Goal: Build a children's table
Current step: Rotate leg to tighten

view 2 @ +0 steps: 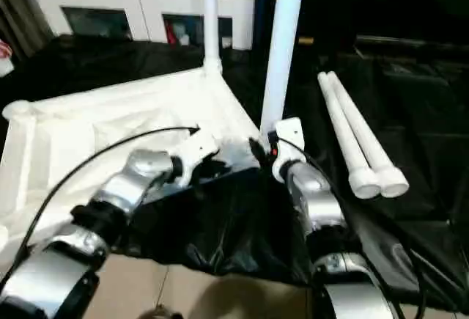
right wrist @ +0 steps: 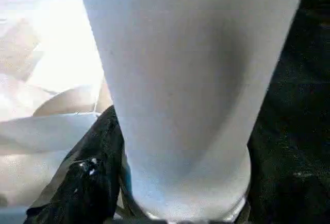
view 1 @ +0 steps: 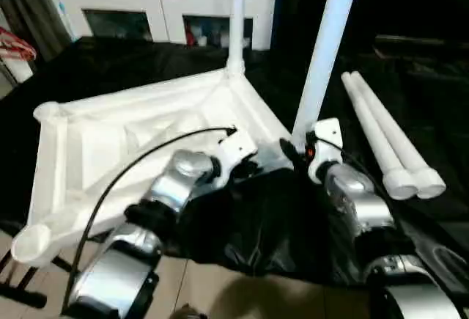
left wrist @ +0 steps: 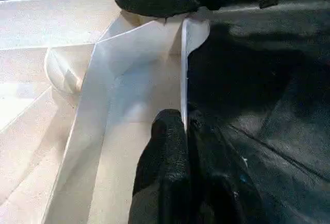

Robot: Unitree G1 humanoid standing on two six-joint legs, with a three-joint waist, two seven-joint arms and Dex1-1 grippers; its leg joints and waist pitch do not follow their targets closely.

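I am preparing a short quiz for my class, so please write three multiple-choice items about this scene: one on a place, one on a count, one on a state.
1. Where do the two loose legs lie?
A. on the black cloth at the robot's right
B. inside the tabletop
C. on the cabinet

2. How many legs stand upright at the tabletop?
A. none
B. two
C. four

3. What does the left claw do?
A. hangs open in the air
B. pinches the tabletop's rim
C. holds a leg

Answers: 1 A, they lie side by side on the cloth; 2 B, one far leg and one held leg; 3 B, its fingers close on the thin rim.
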